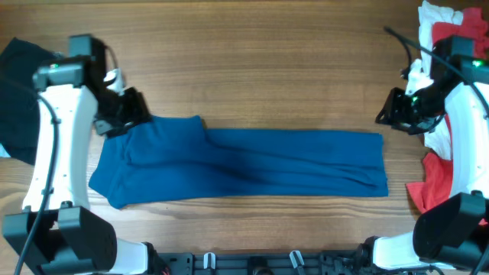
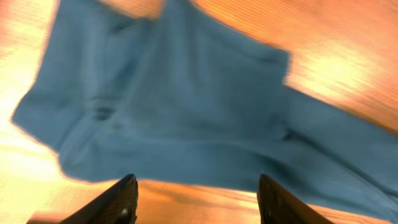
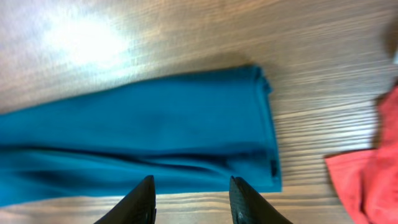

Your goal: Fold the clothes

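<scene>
Shirt (image 1: 244,164) folded into long band across table (image 1: 252,61). Left gripper (image 1: 128,114) at its upper-left edge, right gripper (image 1: 391,116) just beyond upper-right corner; both jaws apart. Open wood beyond far edge.

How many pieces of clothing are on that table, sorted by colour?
Blue shirt: 1
Red cloth: 1
White cloth: 1
Black cloth: 1
Total: 4, though the red and white lie bunched together, so there could be more.
</scene>
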Motion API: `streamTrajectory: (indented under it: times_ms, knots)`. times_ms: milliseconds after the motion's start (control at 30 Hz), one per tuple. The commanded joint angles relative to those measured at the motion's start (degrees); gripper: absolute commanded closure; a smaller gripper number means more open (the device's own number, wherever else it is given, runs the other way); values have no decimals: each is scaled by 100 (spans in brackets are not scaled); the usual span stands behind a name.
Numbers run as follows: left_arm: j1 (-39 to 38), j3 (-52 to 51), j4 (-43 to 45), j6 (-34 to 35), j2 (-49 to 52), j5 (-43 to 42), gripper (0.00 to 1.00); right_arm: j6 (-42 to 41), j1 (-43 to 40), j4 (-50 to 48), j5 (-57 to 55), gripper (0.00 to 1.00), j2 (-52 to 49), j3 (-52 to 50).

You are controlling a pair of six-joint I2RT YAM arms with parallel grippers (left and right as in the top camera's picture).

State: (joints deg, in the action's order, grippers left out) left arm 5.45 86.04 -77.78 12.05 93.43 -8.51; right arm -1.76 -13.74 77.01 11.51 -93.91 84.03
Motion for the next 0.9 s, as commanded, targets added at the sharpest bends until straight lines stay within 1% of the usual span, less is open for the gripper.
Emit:
streamTrajectory:
  times_ms: [0, 67, 133, 200, 300, 433, 500, 567, 733, 867]
  knots:
    - [-592, 4, 291, 662, 221, -149, 39, 179, 114, -295, 343, 61, -26, -595]
    - [-852, 4, 522, 905, 433, -151, 39, 173, 138, -450, 348, 61, -26, -876]
    - [-1091, 4, 778, 970, 717, -151, 36, 160, 138, -588, 363, 61, -26, -1036]
    - [-1384, 4, 1010, 1001, 1187, -149, 35, 160, 138, -603, 363, 60, -26, -1056]
    - [-1567, 4, 1287, 1161, 1700, -151, 35, 162, 138, -586, 365, 57, -26, -1056]
    - [-1650, 4, 1637, 1224, 2264, -120, 37, 160, 138, -560, 365, 57, -26, -1056]
    - [-1648, 4, 1681, 1224, 2380, -7, 37, 160, 138, -562, 363, 57, -26, -1056]
    - [-1650, 4, 1810, 1224, 2450, 334, 37, 157, 138, -562, 363, 57, -26, -1056]
    - [-1716, 4, 1974, 1222, 2479, 356, 38, 160, 138, -562, 363, 57, -26, -1056]
    - [-1810, 4, 1998, 1222, 2680, 542, 38, 162, 138, -540, 363, 57, -26, -1056]
